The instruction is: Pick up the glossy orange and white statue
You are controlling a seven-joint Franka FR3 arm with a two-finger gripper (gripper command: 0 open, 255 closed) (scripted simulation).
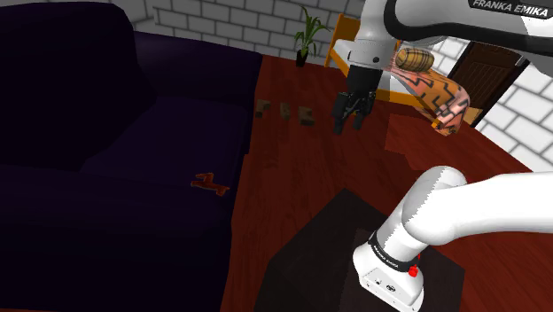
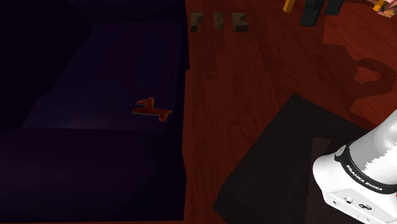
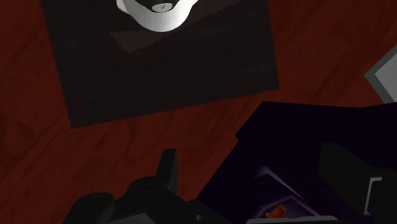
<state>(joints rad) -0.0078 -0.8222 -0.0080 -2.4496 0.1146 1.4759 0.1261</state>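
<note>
First, swing gripper (image 1: 350,113) away from over the wood floor (image 1: 301,177) & across to the dark sofa (image 1: 106,133). Hangs high in the shoulder view, fingers apart, nothing btw them, well apart from the target. Look for the statue (image 2: 153,109) on the seat cushion (image 2: 114,76), near the cushion edge that borders the floor. Reads small & reddish-orange; white parts not discernible in the dim light. Seems to lie low on the cushion rather than stand tall. Long axis approx along the second exterior view's left-right, right end dipping a little, w/ a short stub sticking up near the middle. Can't tell which end is the head. Best approach, as a judgement: come in from above, turn wrist so jaws close across the narrow width, i.e. perpendicular to the long axis, & centre on the thicker part. Keep fingers wide till they straddle it. Cushion prob gives, so descend slow & avoid pressing the piece into it or nudging it off toward the floor.
</note>
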